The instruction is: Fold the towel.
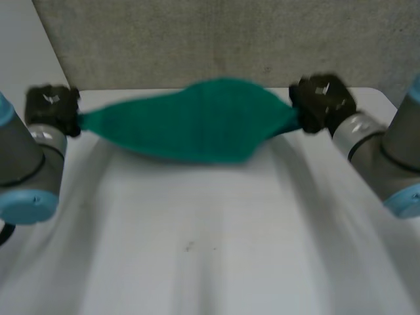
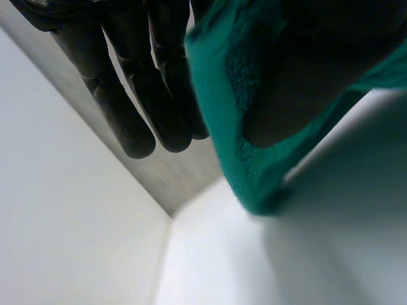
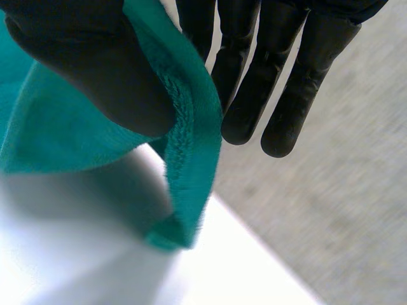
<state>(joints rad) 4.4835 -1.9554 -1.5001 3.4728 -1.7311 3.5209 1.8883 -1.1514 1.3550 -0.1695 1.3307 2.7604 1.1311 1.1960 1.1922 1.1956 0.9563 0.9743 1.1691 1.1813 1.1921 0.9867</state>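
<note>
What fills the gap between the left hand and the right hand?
The green towel, seen in the head view. It hangs stretched between them, the left hand pinching one end and the right hand the other.

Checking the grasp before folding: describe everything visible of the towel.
The towel is green, fuzzy terry-like cloth with a thick hem. It stretches over the far side of the table, bunched at both ends, wide mid-span. The left hand and right hand each pinch one end, thumb against fingers.
</note>
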